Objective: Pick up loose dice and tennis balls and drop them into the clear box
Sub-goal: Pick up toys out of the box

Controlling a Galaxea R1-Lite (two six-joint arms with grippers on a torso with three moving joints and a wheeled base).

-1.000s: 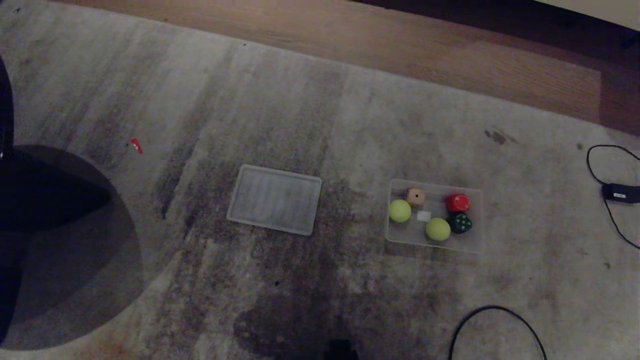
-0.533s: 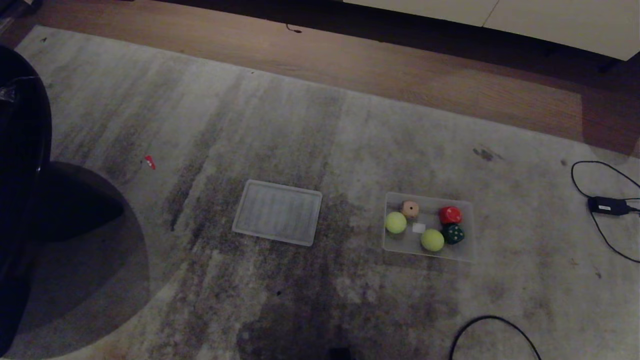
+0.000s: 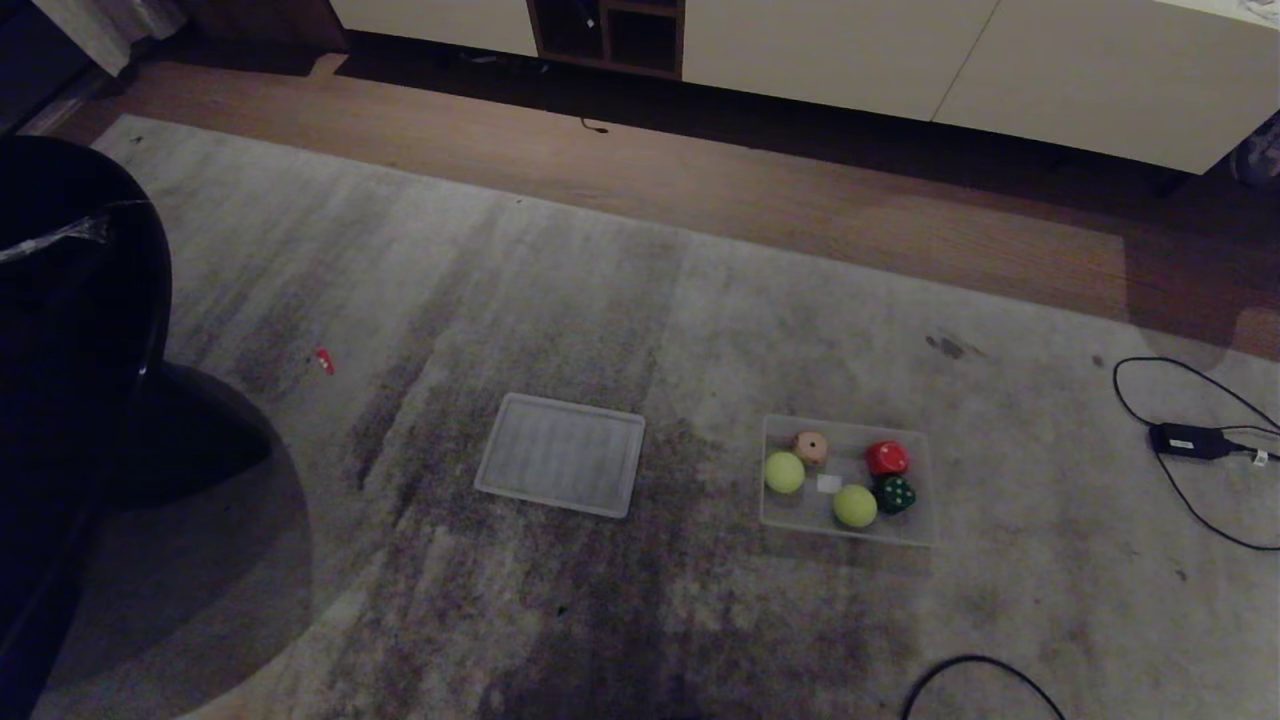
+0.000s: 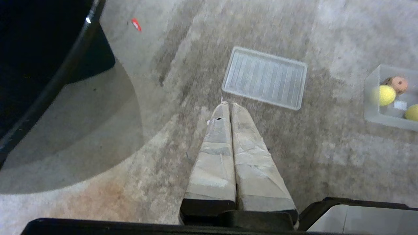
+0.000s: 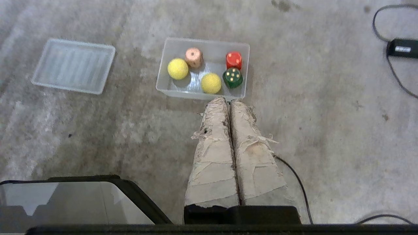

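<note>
Shelf unit newly in view.

We look down on a grey, mottled rug with darker streaks and a small dark stain. Beyond its far edge runs a wood floor, then pale cabinet fronts with an open dark-wood shelf unit between them. A black cable with adapter lies at the rug's right. Light is dim.
</note>
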